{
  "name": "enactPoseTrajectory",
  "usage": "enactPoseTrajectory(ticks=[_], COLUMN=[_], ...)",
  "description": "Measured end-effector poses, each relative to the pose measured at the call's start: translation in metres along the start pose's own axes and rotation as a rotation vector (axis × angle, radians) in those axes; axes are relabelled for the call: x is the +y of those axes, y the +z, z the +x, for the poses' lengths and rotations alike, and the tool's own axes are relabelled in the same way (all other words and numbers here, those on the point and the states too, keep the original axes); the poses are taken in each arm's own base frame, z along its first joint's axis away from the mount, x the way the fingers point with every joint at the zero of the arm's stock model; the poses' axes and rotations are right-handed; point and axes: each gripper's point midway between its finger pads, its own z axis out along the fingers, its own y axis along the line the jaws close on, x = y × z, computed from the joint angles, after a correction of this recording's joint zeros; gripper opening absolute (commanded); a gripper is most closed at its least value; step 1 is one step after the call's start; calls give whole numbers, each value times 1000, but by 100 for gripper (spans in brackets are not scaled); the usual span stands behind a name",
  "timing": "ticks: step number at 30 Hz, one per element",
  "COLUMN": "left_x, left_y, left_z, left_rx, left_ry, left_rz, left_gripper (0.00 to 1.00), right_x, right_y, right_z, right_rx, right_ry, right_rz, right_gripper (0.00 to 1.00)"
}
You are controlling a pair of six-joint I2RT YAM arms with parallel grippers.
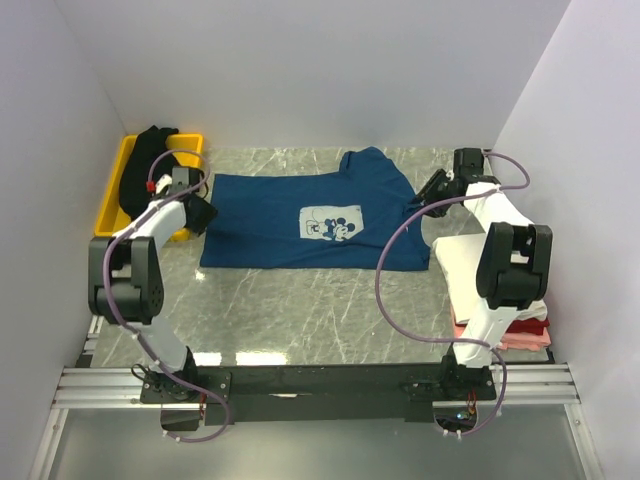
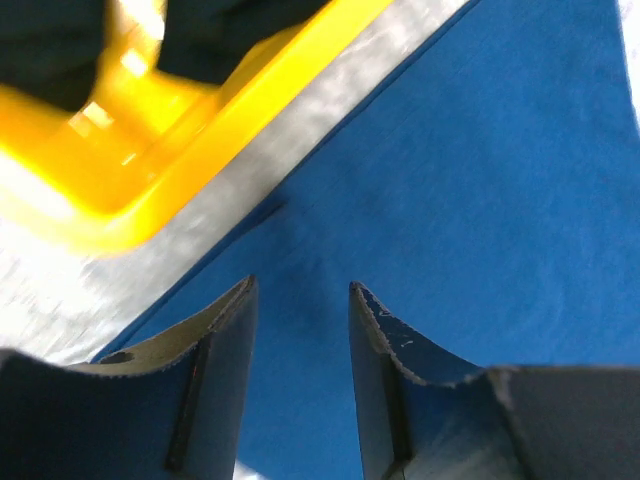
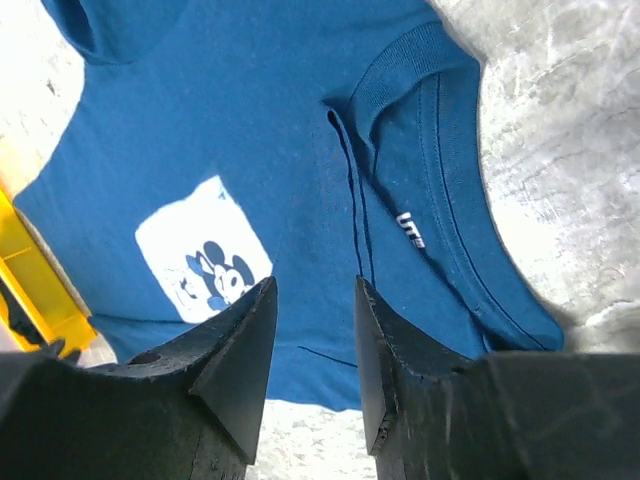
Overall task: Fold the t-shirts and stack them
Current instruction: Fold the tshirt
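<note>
Both look half open and empty to me. Left gripper (image 2: 300, 287) hangs over the blue shirt (image 1: 270, 225) by its edge, right gripper (image 3: 315, 287) over its collar (image 3: 440, 150).

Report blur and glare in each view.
Left wrist: the yellow bin is smeared by blur, with glare on its rim. Right wrist: the dark blue t-shirt is sharp, the table beside it washed out. Top external: sharp, with glare on the table's front edge.

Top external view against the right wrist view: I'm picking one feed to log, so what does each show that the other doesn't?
Only top external: the left arm, the folded stack beside the right arm. Only right wrist: white lettering inside the collar, the right gripper open. Both: the blue t-shirt spread on the table, its mouse print, the yellow bin.
</note>
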Motion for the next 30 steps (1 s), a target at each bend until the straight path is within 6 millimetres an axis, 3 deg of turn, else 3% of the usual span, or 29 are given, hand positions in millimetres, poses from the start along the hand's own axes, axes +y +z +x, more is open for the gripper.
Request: enactPoseTrajectory(ticks=[5,10,17,23,30], left_x=[13,14,36,59,65], left_y=[-29,-46,-33,-24,-20], left_z=[6,16,66,82,85], left_rx=[-11,-30,43,60,54], left_ry=[-31,-52,-10,-10,-9], left_rz=[49,113,87,42,35], left_gripper=[42,34,28,28,27], right_x=[4,10,-9,-26,-35], right_y=[-15,-30,-7,13,33], right_z=[6,48,101,111,121], right_rx=[-43,-43,42,66,97], right_ry=[-25,-85,-134,-130,-130], right_rz=[3,-21,25,69,96], right_gripper=[44,44,43,43,43])
